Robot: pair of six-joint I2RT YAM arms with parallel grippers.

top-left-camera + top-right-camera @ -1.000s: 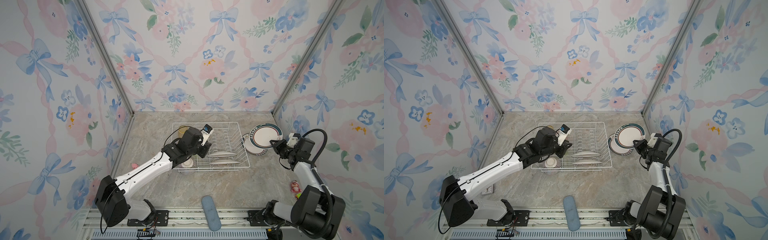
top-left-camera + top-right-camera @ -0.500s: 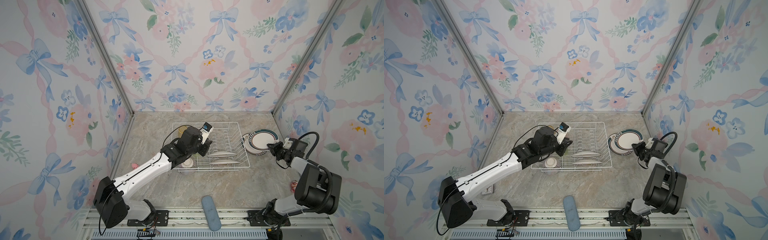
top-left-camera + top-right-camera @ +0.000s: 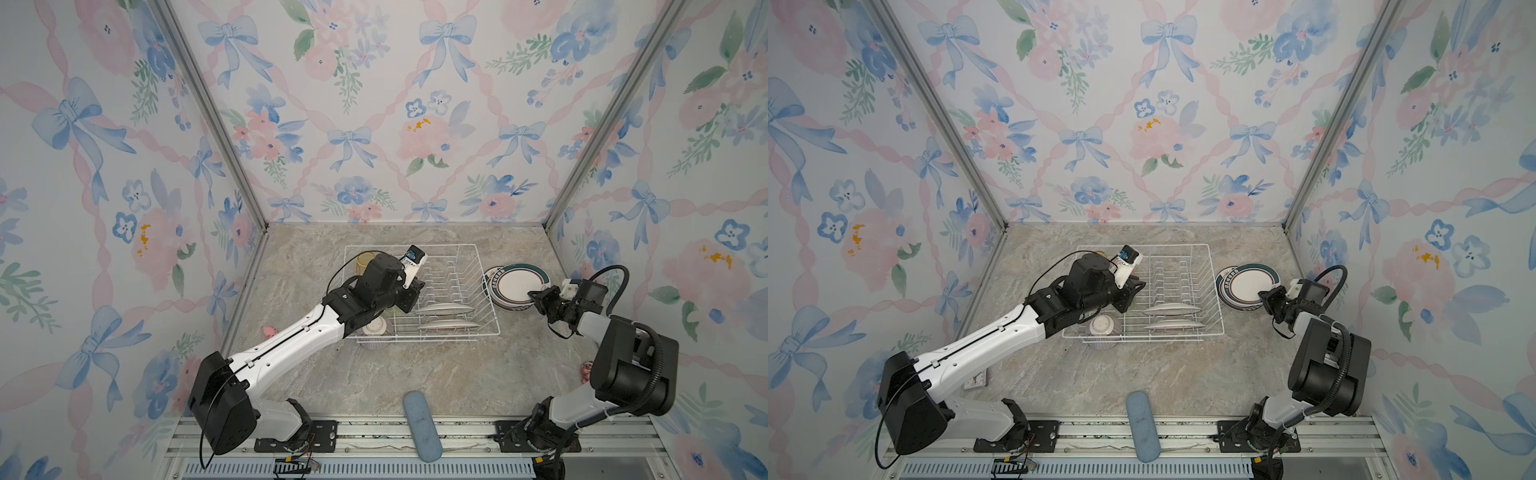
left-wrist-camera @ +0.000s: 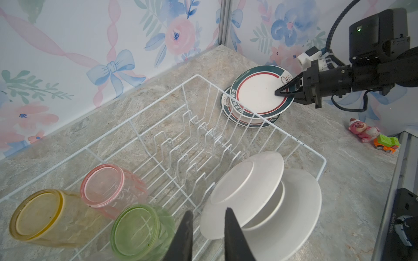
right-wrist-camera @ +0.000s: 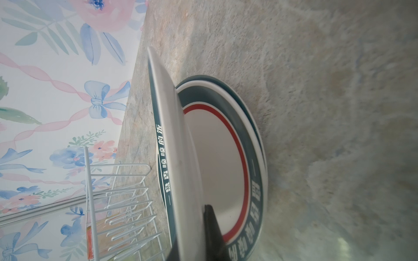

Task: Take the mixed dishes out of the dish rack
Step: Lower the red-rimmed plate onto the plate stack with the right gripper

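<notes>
The white wire dish rack point(image 3: 444, 276) sits mid-table toward the back wall on the beige marbled tabletop point(image 3: 415, 374); a broad bare stretch lies between its front rim and the blue-grey oblong pad point(image 3: 422, 424) at the table's front edge. Over the rack's left half the left pincer point(image 4: 209, 211) hovers, its black fingers a little apart with nothing between them; just beside it is the green translucent tumbler point(image 4: 138, 228), with the pink translucent tumbler point(image 4: 108, 187) and the yellow translucent tumbler point(image 4: 38, 217) close by. 2 white plates point(image 4: 244, 192) stand on edge in the prongs near the front right corner, one behind the other; the pinkish-purple striped bowl point(image 3: 376, 328) lies upside down at the front left corner. Just outside the right rim, in the narrow lane before the side wall, the right pincer point(image 4: 280, 92) is clamped on the edge of a white plate with a dark teal rim point(image 4: 257, 95), tilted over a stack of 2 matching plates point(image 5: 226, 158); whether its far edge touches them I cannot tell. A pink bear toy point(image 4: 362, 131) lies near the table's right edge.
</notes>
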